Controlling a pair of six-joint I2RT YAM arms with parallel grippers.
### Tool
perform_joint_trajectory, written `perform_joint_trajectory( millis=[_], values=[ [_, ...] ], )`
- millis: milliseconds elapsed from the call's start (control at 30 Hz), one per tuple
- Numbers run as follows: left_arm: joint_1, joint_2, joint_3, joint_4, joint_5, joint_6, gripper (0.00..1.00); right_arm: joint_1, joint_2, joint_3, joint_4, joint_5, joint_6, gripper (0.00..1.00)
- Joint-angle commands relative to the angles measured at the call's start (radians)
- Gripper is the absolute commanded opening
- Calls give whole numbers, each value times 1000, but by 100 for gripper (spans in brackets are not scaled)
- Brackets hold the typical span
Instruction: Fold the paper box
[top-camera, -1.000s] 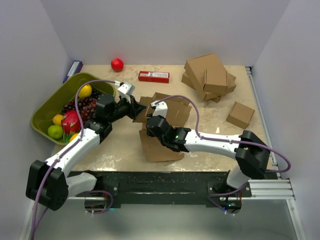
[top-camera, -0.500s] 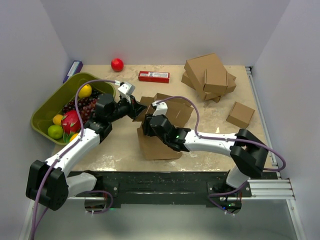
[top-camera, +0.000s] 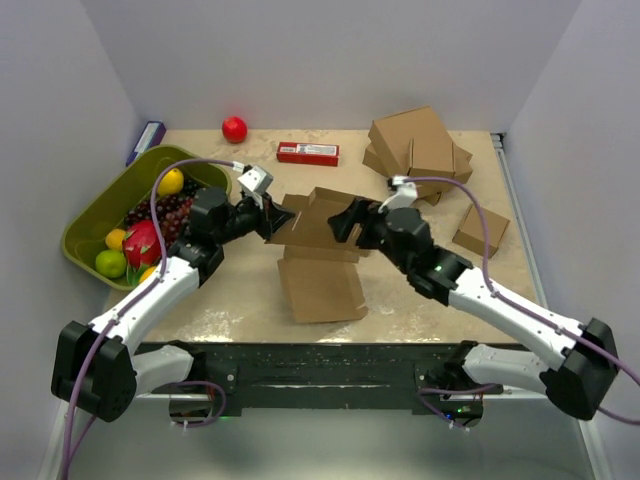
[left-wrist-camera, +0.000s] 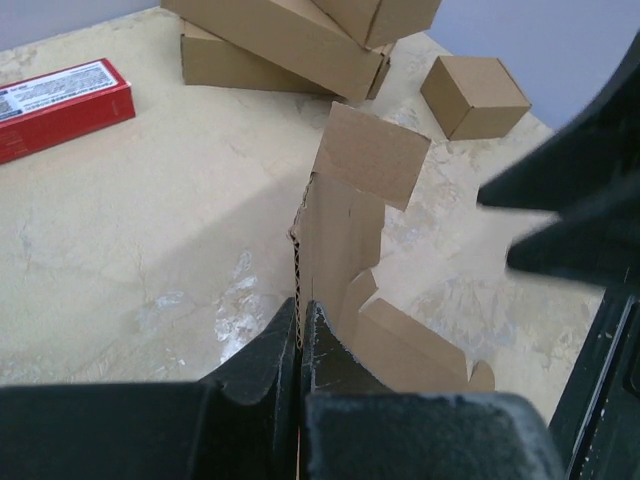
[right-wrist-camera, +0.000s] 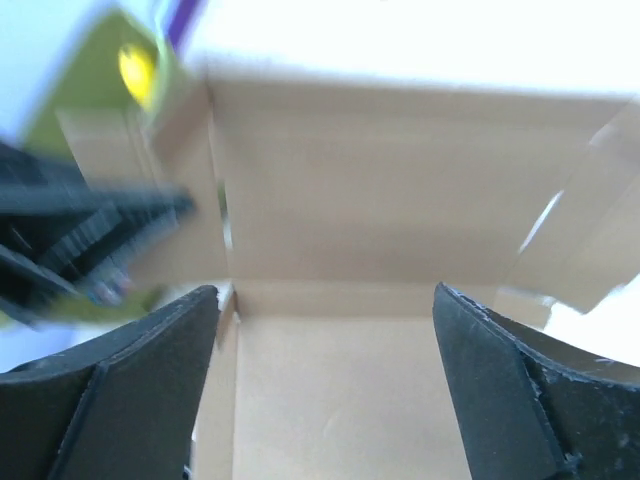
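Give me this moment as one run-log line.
stage: mid-fold | paper box: near panel flat, far part raised | left jaws: shut on its edge | right jaws: open, facing raised panel, nothing held

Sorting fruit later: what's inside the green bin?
The olive-green plastic bin holds a yellow lemon, dark purple grapes, a pink dragon fruit, a green lime and an orange fruit. The left arm covers its near corner.

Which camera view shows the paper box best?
Top external: nearly the whole paper box shows, one panel flat, the rest raised. Left wrist shows only an edge and flaps; right wrist, a blurred close-up of panels.
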Motion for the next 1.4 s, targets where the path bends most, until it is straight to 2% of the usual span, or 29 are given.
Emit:
perform_joint_trajectory(
  millis=[0,33,133,200,300,333,500,567,633,700,767,867,900,1100,1367],
  values=[
    [-3,-21,60,36,165,92,0,-121,-82,13,-75,-159,15,94],
    [-3,-18,63,40,251,120,0,-134,-86,26,-81,-186,-34,95],
    [-1,-12,79,20,346,175,0,-190,-89,73,-107,-252,-138,97],
    [-1,-3,105,-51,347,218,0,-252,-78,115,-178,-274,-136,98],
    [-1,-19,103,-91,296,270,0,-354,-75,106,-210,-401,-12,98],
    [-1,-27,96,-89,269,287,0,-368,-83,93,-204,-425,80,98],
    [-1,-24,85,-91,244,306,0,-382,-133,-61,-2,-559,356,92],
    [-1,-12,92,-103,253,310,0,-382,-159,-86,74,-550,311,91],
    [-1,-1,97,-108,272,315,0,-382,-172,-72,59,-515,149,92],
    [-1,4,102,-112,281,322,0,-382,-182,-46,7,-457,29,91],
    [-1,2,102,-122,255,326,0,-382,-196,-28,-82,-403,22,89],
    [-1,-9,86,-114,213,335,0,-382,-227,-42,-129,-361,126,88],
    [-1,-9,82,-106,210,332,0,-381,-236,-54,-126,-367,219,88],
    [-1,-1,72,-89,209,327,0,-382,-248,-180,52,-473,566,86],
    [-3,-2,59,-62,221,324,0,-381,-219,-164,58,-433,793,88]
  ],
)
